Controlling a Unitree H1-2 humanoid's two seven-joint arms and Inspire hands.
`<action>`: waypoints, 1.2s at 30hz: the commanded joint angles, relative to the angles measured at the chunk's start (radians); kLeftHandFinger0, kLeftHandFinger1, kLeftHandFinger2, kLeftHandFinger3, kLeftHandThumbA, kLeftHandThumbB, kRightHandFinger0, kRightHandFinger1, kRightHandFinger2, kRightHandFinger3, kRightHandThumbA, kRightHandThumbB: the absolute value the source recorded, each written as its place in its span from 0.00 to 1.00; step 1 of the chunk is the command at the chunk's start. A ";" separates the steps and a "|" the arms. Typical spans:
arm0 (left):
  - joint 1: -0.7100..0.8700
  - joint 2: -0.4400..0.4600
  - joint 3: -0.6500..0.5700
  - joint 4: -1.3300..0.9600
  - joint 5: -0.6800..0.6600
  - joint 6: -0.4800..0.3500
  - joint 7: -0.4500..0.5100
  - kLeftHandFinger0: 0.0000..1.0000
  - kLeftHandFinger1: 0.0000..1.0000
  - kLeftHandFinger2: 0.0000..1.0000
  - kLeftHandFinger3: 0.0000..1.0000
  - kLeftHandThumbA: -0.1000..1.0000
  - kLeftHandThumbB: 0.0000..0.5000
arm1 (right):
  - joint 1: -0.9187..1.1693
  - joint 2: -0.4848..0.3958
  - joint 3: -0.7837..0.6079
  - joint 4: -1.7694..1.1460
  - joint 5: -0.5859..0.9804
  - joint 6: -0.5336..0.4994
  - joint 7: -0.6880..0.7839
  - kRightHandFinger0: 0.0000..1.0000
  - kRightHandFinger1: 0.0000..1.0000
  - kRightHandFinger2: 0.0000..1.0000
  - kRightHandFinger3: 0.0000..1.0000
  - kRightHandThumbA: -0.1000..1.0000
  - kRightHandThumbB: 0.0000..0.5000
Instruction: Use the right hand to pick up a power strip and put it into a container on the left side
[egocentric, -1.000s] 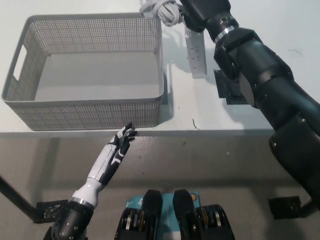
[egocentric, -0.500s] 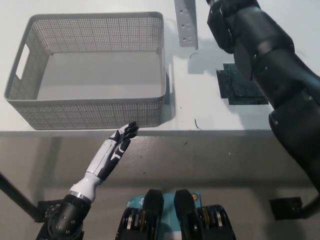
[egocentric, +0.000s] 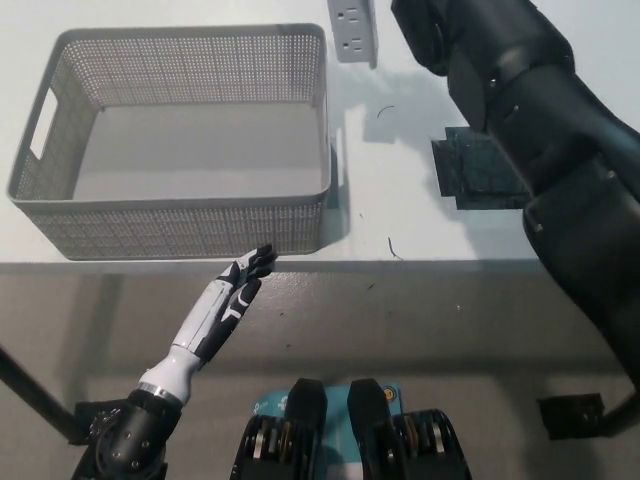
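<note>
**Lifting the power strip toward the basket**

Resting nearest of all, the white left hand (egocentric: 245, 280) hangs at the near edge of the white table (egocentric: 420, 215), its fingers drawn loosely together and grasping nothing; it sits in front of the basket's near right corner, out of the working path, which suits a task given to the other arm.

Beyond it on the left half of the table stands the grey mesh basket (egocentric: 180, 215), wide and open-topped with a handle slot in its left wall; nothing shows inside, so the delivery is judged not yet made; its open top lets the strip go in from above.

To the right, near the table's middle, lies a dark square patch (egocentric: 480, 172), partly covered by the black right arm (egocentric: 530, 110), which comes in from the lower right and reaches to the far edge of the view; a small dark curl marks the table just left of the patch.

Farthest away, the power strip (egocentric: 351, 28) shows only its near end with a socket face, cut by the top of the picture, just beyond the basket's far right corner; it seems lifted and carried, though the right hand itself lies out of view, so its hold cannot be told; the cable is not visible either.
</note>
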 joint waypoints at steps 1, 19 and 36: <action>-0.054 0.035 -0.038 -0.028 -0.015 -0.035 -0.074 1.00 1.00 1.00 1.00 1.00 0.49 | -0.365 0.126 -0.031 -0.093 0.051 -0.019 -0.214 0.00 0.04 0.64 0.40 0.00 0.53; 0.070 0.061 -0.058 -0.306 -0.060 0.100 -0.187 1.00 1.00 1.00 1.00 1.00 0.59 | -0.322 0.253 -0.017 -0.051 0.054 -0.016 -0.112 0.00 0.00 0.38 0.29 0.00 0.47; 0.143 0.108 -0.048 -0.345 -0.072 0.046 -0.244 1.00 1.00 1.00 1.00 1.00 0.54 | -0.292 0.234 -0.072 0.029 0.158 0.328 0.723 1.00 1.00 1.00 1.00 0.59 0.94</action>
